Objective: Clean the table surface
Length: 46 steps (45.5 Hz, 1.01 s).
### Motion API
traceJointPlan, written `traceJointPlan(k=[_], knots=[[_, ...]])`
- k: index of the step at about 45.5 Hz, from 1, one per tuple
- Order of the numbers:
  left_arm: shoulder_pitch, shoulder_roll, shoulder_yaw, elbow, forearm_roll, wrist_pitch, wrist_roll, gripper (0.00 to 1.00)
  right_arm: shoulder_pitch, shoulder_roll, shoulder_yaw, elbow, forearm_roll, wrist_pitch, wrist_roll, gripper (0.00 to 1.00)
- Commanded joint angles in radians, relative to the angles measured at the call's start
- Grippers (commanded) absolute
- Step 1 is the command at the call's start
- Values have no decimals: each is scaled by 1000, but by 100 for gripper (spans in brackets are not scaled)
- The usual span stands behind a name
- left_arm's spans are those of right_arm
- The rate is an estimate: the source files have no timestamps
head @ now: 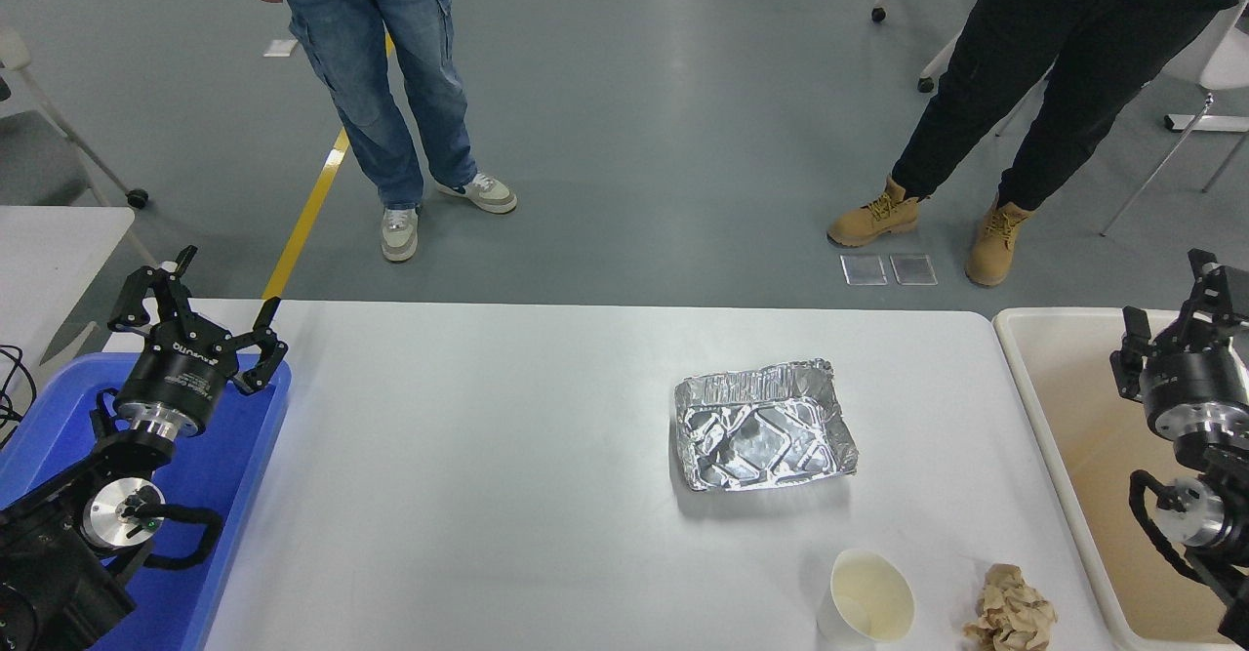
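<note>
The white table surface (468, 475) fills the middle of the head view. On it lie a crumpled foil tray (763, 425) right of centre, a white paper cup (865, 600) near the front edge, and a crumpled brown paper ball (1011, 618) to the cup's right. My left gripper (199, 309) is open and empty, parked over the blue bin at the lower left. My right gripper (1181, 305) is at the right edge over the beige bin, well apart from the items; its fingers are partly cut off by the frame.
A blue bin (220, 475) stands at the table's left end and a beige bin (1073, 407) at its right end. A smaller white table (49, 241) is at far left. Two people stand beyond the far edge, one in jeans (390, 95), one in tan boots (873, 217).
</note>
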Motion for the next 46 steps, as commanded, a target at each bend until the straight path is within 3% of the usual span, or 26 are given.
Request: traceJointPlan(k=[1,21,29,38,46], knots=[[0,-1,0,0,0,0,0,100,0,5,-4,-34,0,3,0,98],[0,-1,0,0,0,-1,0,100,31,1,-102,-17,-2,8,0,98],[0,1,0,0,0,0,0,100,35,-18,-143,0,3,66,-2,98],[0,-1,0,0,0,0,0,100,80,-122,-261,61,-15,132,-11,98],[0,-1,1,0,0,0,0,100,221,-254,-523,88,-41,163,-12,98]])
